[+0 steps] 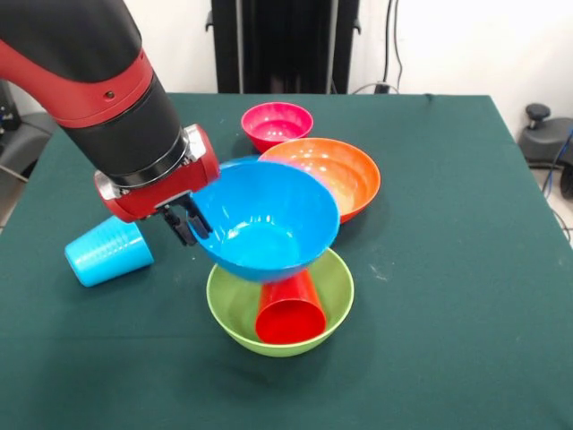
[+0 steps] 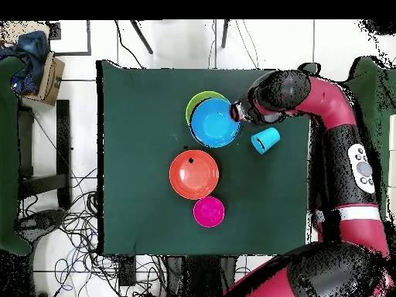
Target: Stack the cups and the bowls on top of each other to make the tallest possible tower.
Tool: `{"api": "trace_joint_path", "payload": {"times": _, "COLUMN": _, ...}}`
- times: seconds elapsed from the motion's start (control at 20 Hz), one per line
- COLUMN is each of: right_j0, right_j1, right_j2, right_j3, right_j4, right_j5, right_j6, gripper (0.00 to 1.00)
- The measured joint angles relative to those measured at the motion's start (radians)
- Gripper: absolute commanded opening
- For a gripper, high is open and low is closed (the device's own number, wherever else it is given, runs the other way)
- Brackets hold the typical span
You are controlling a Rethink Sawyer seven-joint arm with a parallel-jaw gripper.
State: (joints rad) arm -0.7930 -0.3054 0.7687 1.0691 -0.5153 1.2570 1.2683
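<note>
My gripper is shut on the left rim of the blue bowl and holds it tilted just above the lime green bowl. A red cup lies on its side inside the green bowl, partly under the blue bowl. A light blue cup lies on its side on the table left of the gripper. The orange bowl and the small pink-red bowl stand behind. In the overhead view the blue bowl covers most of the green bowl, beside my gripper.
The green table cloth carries everything. In the overhead view the orange bowl and the pink-red bowl touch, and the light blue cup lies apart from them. A cardboard box sits off the table.
</note>
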Motion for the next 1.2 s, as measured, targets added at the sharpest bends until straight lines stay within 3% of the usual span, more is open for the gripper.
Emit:
{"api": "trace_joint_path", "payload": {"times": 0.45, "right_j0": 0.005, "right_j1": 0.003, "right_j2": 0.002, "right_j3": -0.004, "right_j4": 0.000, "right_j5": 0.000, "right_j6": 0.000, "gripper": 0.00}}
{"api": "trace_joint_path", "payload": {"times": 0.5, "right_j0": 0.006, "right_j1": 0.003, "right_j2": 0.003, "right_j3": -0.006, "right_j4": 0.000, "right_j5": 0.000, "right_j6": 0.000, "gripper": 1.00}}
{"api": "trace_joint_path", "payload": {"times": 1.2, "right_j0": 0.008, "right_j1": 0.003, "right_j2": 0.005, "right_j3": -0.033, "right_j4": 0.001, "right_j5": 0.000, "right_j6": 0.000, "gripper": 1.00}}
